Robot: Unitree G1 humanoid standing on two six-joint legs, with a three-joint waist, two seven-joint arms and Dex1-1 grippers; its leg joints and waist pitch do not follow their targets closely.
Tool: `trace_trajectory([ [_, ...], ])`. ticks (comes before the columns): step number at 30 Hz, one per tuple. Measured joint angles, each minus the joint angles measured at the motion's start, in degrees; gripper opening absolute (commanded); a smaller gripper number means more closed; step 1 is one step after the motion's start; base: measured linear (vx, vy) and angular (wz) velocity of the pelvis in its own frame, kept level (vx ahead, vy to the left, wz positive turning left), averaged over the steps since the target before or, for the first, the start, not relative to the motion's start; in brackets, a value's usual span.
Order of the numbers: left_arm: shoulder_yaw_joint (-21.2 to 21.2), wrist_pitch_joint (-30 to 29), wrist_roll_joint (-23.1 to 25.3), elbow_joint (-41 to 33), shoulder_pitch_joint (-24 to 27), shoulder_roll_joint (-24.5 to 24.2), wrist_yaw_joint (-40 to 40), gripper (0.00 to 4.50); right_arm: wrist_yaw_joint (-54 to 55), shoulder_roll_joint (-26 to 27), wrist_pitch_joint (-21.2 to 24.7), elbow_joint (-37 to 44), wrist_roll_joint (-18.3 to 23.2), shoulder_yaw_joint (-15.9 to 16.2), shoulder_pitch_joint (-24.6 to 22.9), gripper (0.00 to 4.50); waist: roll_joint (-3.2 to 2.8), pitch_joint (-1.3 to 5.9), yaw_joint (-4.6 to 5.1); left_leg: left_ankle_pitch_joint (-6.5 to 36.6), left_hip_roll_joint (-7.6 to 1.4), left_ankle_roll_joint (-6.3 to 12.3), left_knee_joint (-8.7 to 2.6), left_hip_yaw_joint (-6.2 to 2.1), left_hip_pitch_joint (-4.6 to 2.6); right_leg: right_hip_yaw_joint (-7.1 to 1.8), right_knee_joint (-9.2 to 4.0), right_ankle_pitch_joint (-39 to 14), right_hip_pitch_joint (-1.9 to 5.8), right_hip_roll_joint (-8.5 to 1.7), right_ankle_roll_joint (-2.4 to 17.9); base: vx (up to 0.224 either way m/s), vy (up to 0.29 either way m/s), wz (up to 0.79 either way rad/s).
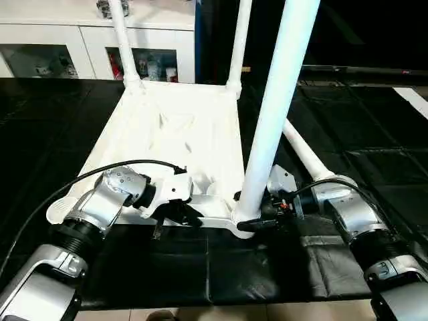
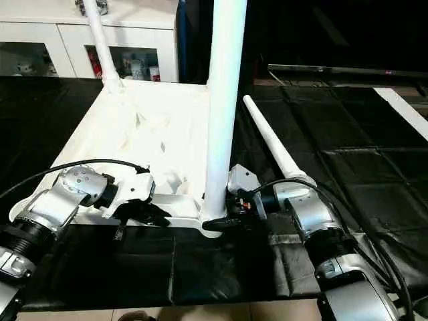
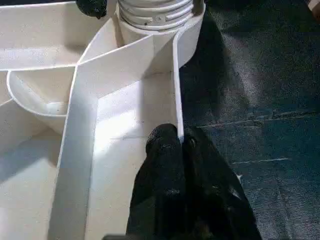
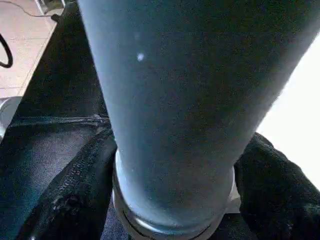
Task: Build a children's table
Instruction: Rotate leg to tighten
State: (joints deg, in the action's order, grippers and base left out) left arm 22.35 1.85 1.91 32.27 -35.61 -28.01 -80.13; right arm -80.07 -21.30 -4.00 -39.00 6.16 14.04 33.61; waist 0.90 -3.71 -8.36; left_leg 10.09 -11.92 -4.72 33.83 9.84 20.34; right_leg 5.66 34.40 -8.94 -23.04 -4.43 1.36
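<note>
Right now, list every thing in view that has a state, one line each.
tabletop: upside down on the black mat, ribbed underside up.
two far legs: upright in the far corner sockets.
near leg: upright in the near right corner socket.
fourth leg: lying loose on the mat.
left gripper: jaws shut on the tabletop's near rim.
right gripper: jaws either side of the near leg's base.
cabinet: doors closed.

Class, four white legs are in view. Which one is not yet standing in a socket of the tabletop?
The leg lying flat on the black mat, right of the tabletop. The other three stand upright in corner sockets.
</note>
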Motion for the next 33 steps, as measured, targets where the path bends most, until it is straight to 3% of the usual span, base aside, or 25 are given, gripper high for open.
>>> trace_trajectory([
  [6, -0.01, 0.55, 0.01, 0.21, -0.02, -0.01, 0.0, 0.0, -0.02, 0.03, 1.21, -0.09, 0.0, 0.0, 0.0, 3.42, 0.0, 0.0, 0.0, 0.0, 0.0, 0.0, 0.0, 0.0, 0.0, 0.0, 0.0, 0.0, 0.0, 0.0, 0.0, 0.0, 0.0, 0.0],
  [12, -0.01, 0.62, 0.03, 0.54, -0.17, -0.01, 0.0, 0.0, -0.35, 0.23, 2.33, -0.16, 0.3, -0.01, 0.01, 2.89, 0.0, 0.0, 0.05, 0.0, 0.0, 0.0, 0.0, 0.0, -0.01, 0.0, 0.01, 0.0, 0.0, 0.0, 0.0, 0.0, 0.0, 0.0],
  [19, -0.05, 0.47, -0.05, 0.56, -0.19, 0.0, 0.0, 0.0, -0.25, 0.3, 3.49, 0.03, 0.89, -0.15, -0.17, 2.76, 0.0, 0.0, 0.05, 0.0, 0.0, 0.0, 0.0, 0.0, -0.01, 0.0, 0.02, 0.0, 0.0, 0.0, 0.0, 0.0, 0.0, 0.0],
  [27, -2.32, -8.1, -0.78, -3.58, 1.78, 0.53, 3.53, 0.0, 7.07, 3.4, 7.02, 4.93, 3.09, -4.17, -5.24, 2.75, -0.05, -0.02, 0.38, 0.0, -0.01, 0.0, 0.0, 0.0, -0.05, -0.01, 0.04, 0.02, -0.02, 0.0, 0.03, 0.0, 0.0, 0.0],
  [30, -4.71, -15.69, -0.11, -9.21, 4.7, 2.41, 10.8, 0.0, 17.69, 7.19, 10.92, 8.68, 3.37, -8.17, -8.65, 2.75, -0.06, -0.02, 1.81, 0.0, 0.01, -0.01, 0.0, 0.0, -0.15, -0.04, 0.04, 0.02, -0.03, 0.01, 0.03, 0.0, 0.0, 0.0],
  [33, -6.03, -21.3, 0.16, -13.5, 6.86, 4.57, 15.99, 0.0, 26.02, 10.0, 13.21, 9.85, 3.13, -10.39, -9.14, 2.75, -0.06, -0.02, 3.35, 0.0, 0.03, -0.02, -0.04, 0.0, -0.22, -0.04, 0.02, 0.02, -0.06, 0.02, 0.02, 0.0, 0.0, 0.0],
])
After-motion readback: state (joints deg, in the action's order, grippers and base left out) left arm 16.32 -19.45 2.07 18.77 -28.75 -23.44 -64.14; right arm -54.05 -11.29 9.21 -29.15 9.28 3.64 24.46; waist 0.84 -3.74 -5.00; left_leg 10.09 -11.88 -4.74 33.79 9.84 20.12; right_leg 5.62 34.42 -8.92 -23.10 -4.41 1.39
